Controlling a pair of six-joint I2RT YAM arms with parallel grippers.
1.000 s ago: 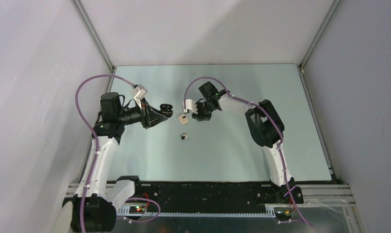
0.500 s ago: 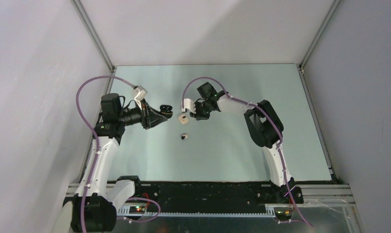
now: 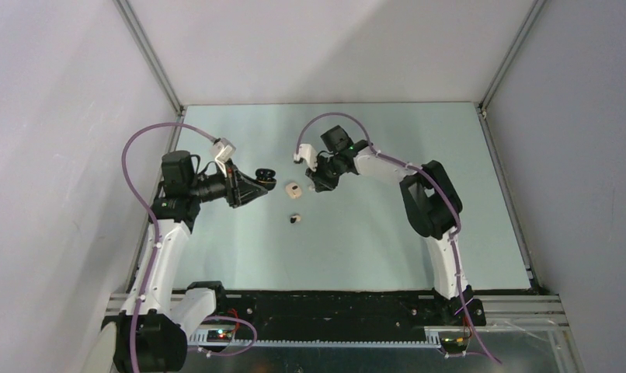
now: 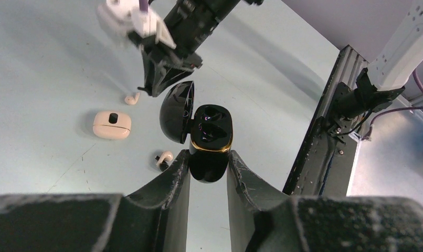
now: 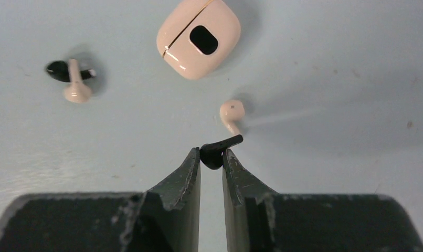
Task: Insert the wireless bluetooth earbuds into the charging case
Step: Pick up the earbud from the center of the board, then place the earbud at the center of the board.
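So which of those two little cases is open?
The black case, pinched in the left gripper: its lid is swung back and both empty sockets show. The beige case lies shut.

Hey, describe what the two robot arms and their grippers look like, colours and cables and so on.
Both arms, the left arm and right arm, have white lower links and black joint housings. A purple cable loops along each to a white plug. The left gripper and right gripper have dark, wedge-shaped, scuffed fingers.
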